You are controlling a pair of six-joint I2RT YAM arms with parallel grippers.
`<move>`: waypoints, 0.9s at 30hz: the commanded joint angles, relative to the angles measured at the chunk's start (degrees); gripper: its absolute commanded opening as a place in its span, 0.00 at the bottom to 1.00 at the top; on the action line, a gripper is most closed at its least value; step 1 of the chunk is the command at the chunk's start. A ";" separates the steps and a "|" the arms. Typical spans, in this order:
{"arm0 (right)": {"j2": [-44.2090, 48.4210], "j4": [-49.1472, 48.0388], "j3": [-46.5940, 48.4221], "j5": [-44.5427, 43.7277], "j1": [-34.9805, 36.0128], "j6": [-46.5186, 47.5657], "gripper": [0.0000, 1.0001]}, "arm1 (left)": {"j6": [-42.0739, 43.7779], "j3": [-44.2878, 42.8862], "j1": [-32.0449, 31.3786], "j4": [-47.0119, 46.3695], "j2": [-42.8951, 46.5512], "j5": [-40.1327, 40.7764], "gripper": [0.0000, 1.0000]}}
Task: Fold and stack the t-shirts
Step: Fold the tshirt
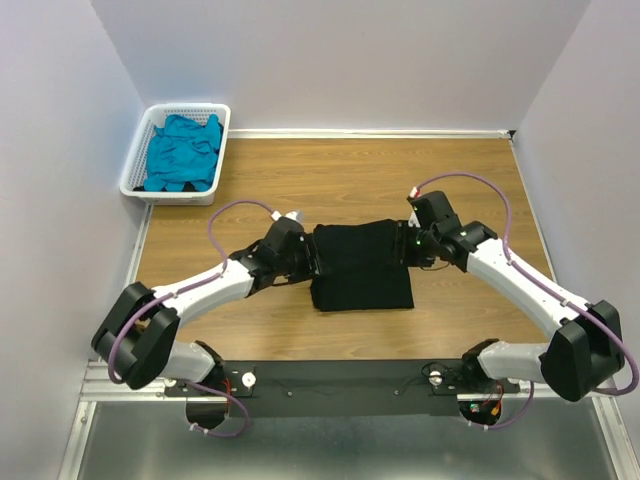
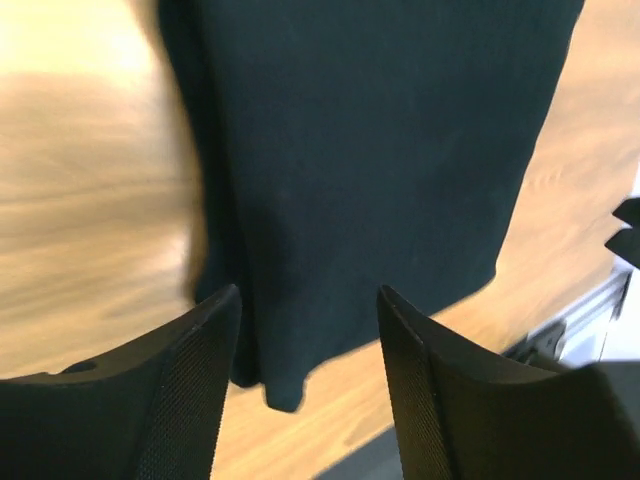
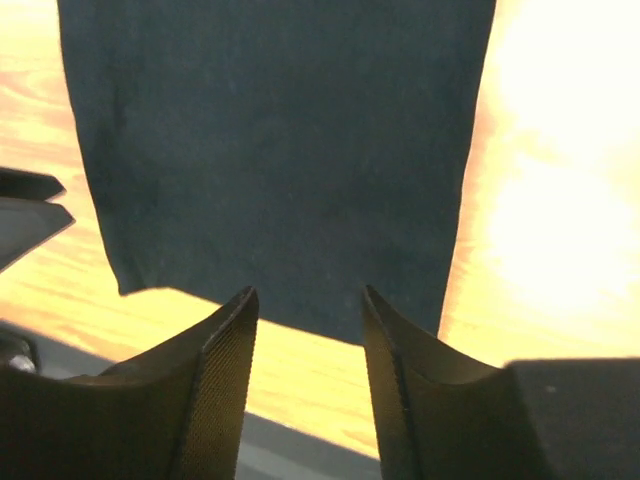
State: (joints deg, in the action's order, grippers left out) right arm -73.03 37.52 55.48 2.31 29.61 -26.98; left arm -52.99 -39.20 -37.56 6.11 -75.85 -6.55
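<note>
The left fingers [image 2: 195,385] stand spread apart, and nothing is between them; in the left wrist view only bare cloth and wood show in the gap. The right fingers [image 3: 222,375] are spread in the same way, and they also hold nothing. Each pair hovers just beside one short side of the black t-shirt [image 1: 360,265], the left pair at its left edge and the right pair at its right edge. I judge that they are placed so because a fold across such a wide cloth needs two grips at equal height, otherwise the edge will sag or twist.

The black t-shirt lies flat in the middle of the surface [image 1: 350,180], between the two arms. It is already folded into a compact, nearly rectangular shape, with its near part a little wider than its far part. No print or label is visible from here.

The teal t-shirt [image 1: 182,152] is well apart from it, crumpled inside the white basket [image 1: 188,107] at the far left corner. It seems to me that this one is not yet folded, so the stack cannot be made now. The task looks about half done.
</note>
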 commanded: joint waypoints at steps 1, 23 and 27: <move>2.02 -2.27 -4.15 9.20 -3.58 0.62 0.50 | 2.01 -5.18 -2.87 6.80 -3.16 -1.80 0.55; -6.42 -14.40 -23.49 27.85 -23.63 -1.75 0.19 | 8.95 -2.89 5.13 4.25 -16.88 -10.34 0.25; -1.08 -14.32 -20.70 29.68 -23.72 -0.80 0.19 | 10.98 -5.52 5.39 7.25 -13.81 -8.22 0.40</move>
State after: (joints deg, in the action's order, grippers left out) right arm -78.94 24.93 32.60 30.55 6.39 -27.88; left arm -46.11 -43.13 -32.75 6.39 -92.07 -21.45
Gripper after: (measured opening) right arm 0.191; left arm 0.314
